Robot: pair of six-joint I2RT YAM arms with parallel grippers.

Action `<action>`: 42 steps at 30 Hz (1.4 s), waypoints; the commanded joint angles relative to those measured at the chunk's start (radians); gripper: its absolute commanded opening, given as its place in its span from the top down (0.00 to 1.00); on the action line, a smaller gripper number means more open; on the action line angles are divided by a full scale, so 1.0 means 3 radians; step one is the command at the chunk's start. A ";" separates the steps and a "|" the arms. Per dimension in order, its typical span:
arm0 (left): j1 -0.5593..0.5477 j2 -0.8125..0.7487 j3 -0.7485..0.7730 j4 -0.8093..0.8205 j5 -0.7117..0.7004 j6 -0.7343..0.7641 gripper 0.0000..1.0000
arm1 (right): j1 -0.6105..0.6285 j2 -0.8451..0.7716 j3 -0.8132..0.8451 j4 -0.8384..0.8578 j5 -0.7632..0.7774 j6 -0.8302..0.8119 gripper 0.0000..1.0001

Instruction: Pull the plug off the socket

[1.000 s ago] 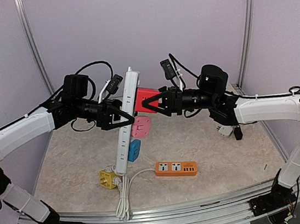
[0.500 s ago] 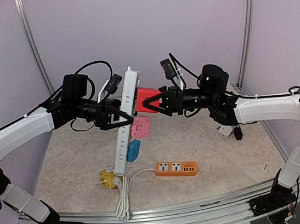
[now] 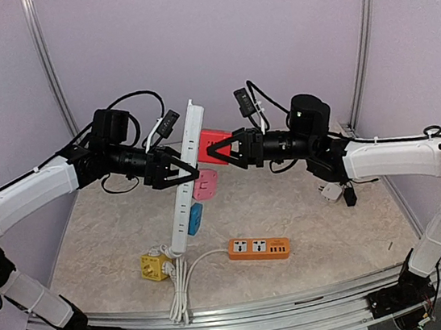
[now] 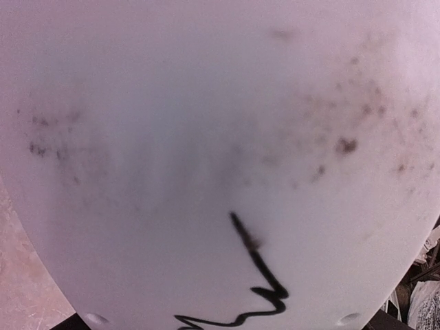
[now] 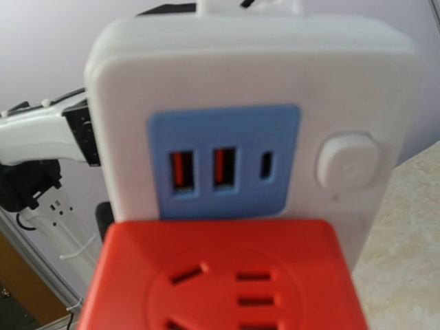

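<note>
Above red plug point(image 5: 220, 282), wrist-only USB ports point(image 5: 223, 168)

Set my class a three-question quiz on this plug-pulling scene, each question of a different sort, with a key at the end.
1. True or false: the right gripper is closed on the blue plug.
2. Which thing lies on the table with neither gripper touching it?
A. orange power strip
B. red plug
C. white power strip
3. Which gripper holds the white power strip?

Key
1. False: it grips the red plug.
2. A.
3. The left gripper.
</note>
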 commanded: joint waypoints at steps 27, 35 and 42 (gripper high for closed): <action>0.0050 -0.0089 0.0081 0.0287 0.0580 -0.0136 0.95 | -0.0001 -0.0040 -0.0121 0.0731 -0.0552 0.0387 0.92; 0.0090 -0.0092 0.0056 0.0353 0.0593 -0.0196 0.95 | -0.0018 -0.0035 -0.0153 0.0808 -0.0574 0.0445 0.93; 0.0132 -0.0137 0.0025 0.0344 0.0272 -0.0191 0.96 | -0.0048 -0.0050 -0.0189 0.0821 -0.0557 0.0462 0.93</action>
